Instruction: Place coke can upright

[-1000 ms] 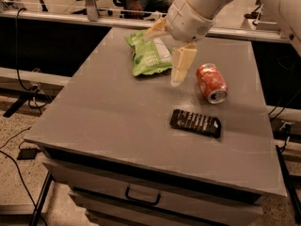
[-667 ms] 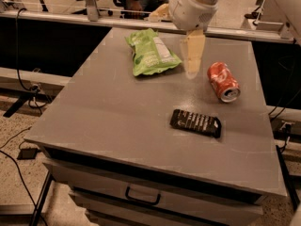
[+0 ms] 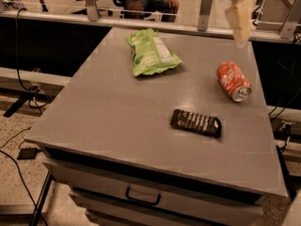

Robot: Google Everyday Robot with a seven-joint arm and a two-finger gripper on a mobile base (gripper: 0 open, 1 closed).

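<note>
The coke can (image 3: pixel 233 80), red with white script, lies on its side on the right part of the grey table (image 3: pixel 113 121). Its silver top points toward the front right. My gripper (image 3: pixel 241 26) hangs at the top right of the camera view, above and behind the can and well clear of it. It holds nothing that I can see. Most of the arm is cut off by the top edge.
A green chip bag (image 3: pixel 153 53) lies at the back middle of the table. A flat black snack bar wrapper (image 3: pixel 196 122) lies in front of the can. The table's right edge is close to the can. Rails and cables run behind and around the table.
The gripper has risen and moved right, away from the table top. The can has rolled a little to the right and still lies on its side.
</note>
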